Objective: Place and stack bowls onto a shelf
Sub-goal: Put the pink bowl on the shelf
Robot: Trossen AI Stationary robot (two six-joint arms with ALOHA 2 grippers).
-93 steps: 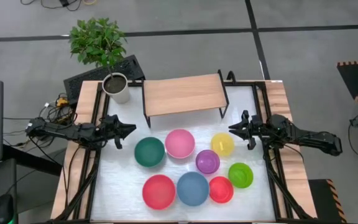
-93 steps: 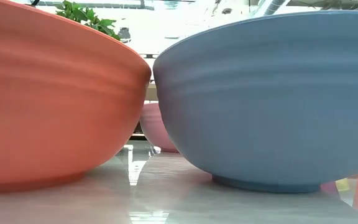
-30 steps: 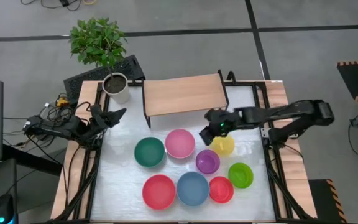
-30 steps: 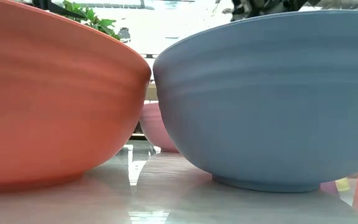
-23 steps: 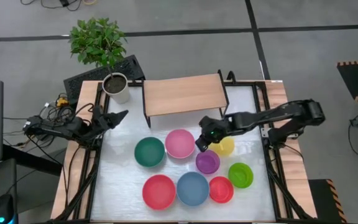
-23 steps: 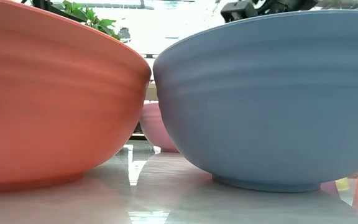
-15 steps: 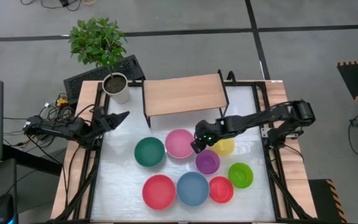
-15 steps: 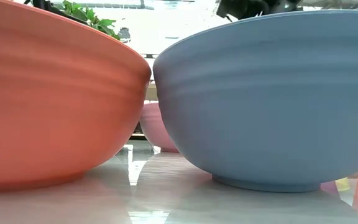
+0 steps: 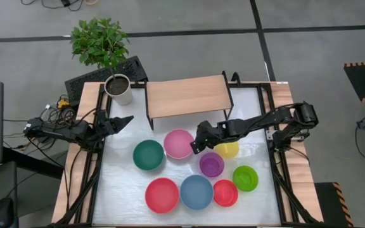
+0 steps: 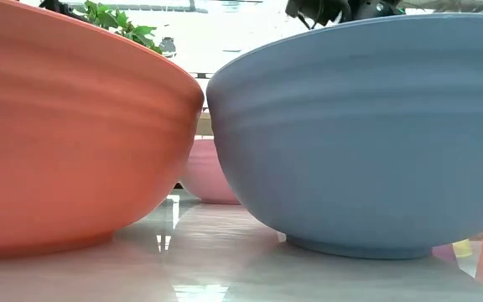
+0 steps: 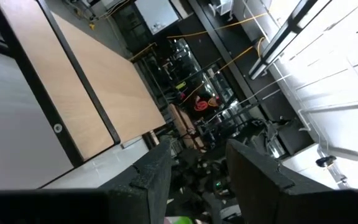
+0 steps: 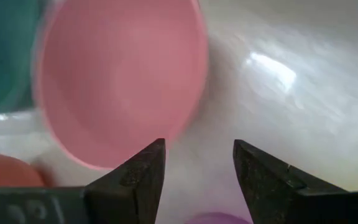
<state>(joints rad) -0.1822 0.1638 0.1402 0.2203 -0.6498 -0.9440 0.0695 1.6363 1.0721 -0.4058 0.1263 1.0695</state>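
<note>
Bowls: eight on the counter point(image 9: 122, 190), none on the shelf point(image 9: 186, 96).
Right tool point(image 9: 196, 145): fingers apart, empty, at the right rim of the pink bowl point(image 9: 179, 144), just beside the yellow bowl point(image 9: 228, 150).
Left tool point(image 9: 124, 120): fingers apart, empty, at the counter's left edge near the plant pot point(image 9: 119, 88).

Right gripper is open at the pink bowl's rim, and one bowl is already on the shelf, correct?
Not quite. The high view shows the shelf bare; all the bowls sit on the table. The rest holds: the right gripper is open at the pink bowl.
</note>
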